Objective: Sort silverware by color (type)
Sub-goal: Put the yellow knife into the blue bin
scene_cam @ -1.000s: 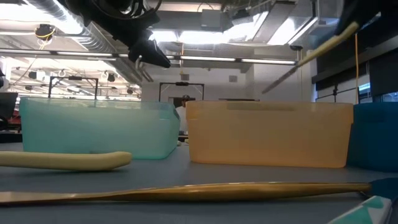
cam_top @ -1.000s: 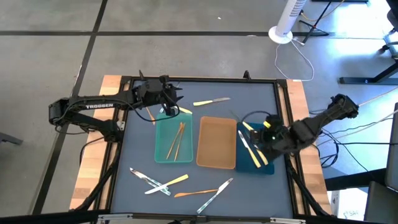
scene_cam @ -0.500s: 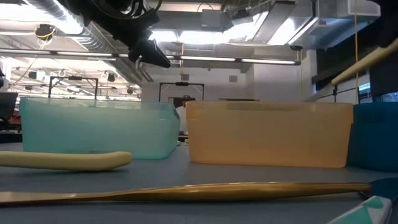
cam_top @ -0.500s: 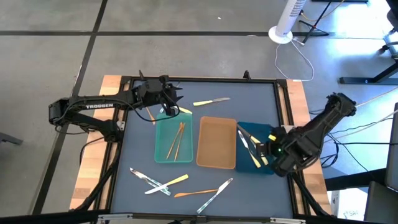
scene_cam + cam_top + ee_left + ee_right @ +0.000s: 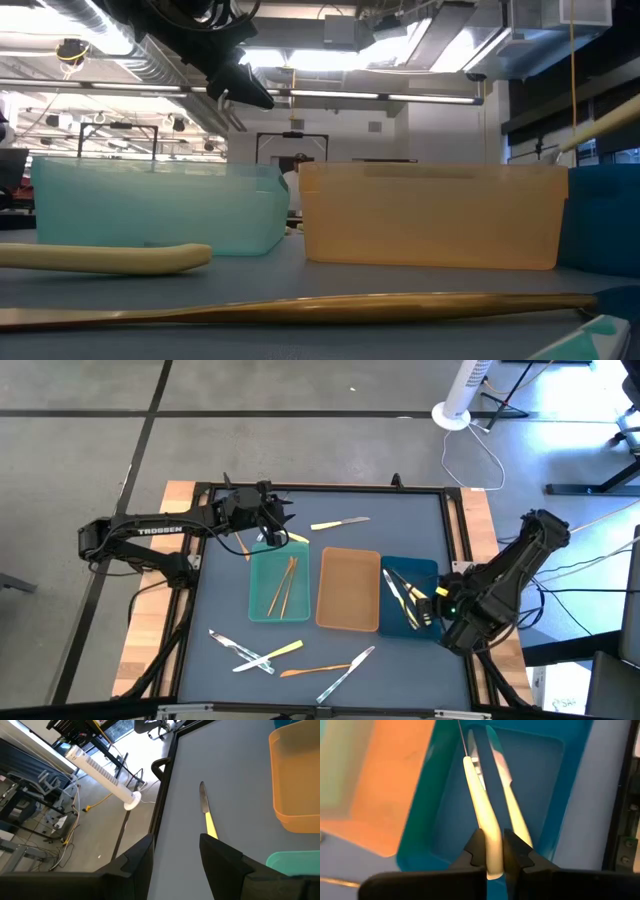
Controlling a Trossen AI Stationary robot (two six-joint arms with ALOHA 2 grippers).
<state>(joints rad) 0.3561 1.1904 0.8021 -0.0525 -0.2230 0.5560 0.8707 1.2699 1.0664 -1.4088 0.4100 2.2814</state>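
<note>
Lightly pinched, a yellow-handled knife (image 5: 482,805) hangs over the dark-blue tray (image 5: 427,568) at the table's right, the right gripper (image 5: 492,860) clenched on the end of its handle. It looks light, stiff and smooth, so it could likely pivot or slip in a narrow grip; a hold nearer mid-handle would steady it. At least one more yellow-handled piece (image 5: 512,815) lies in that tray. The tan tray (image 5: 347,624) beside it shows nothing inside. Two gold utensils (image 5: 285,585) lie in the teal tray (image 5: 262,610) to the left. One yellow-handled knife (image 5: 340,522) lies alone on the far side, and about five mixed pieces (image 5: 290,658) lie scattered along the near edge. The left gripper (image 5: 270,525) hovers at the teal tray's far end, fingers spread and empty.
</note>
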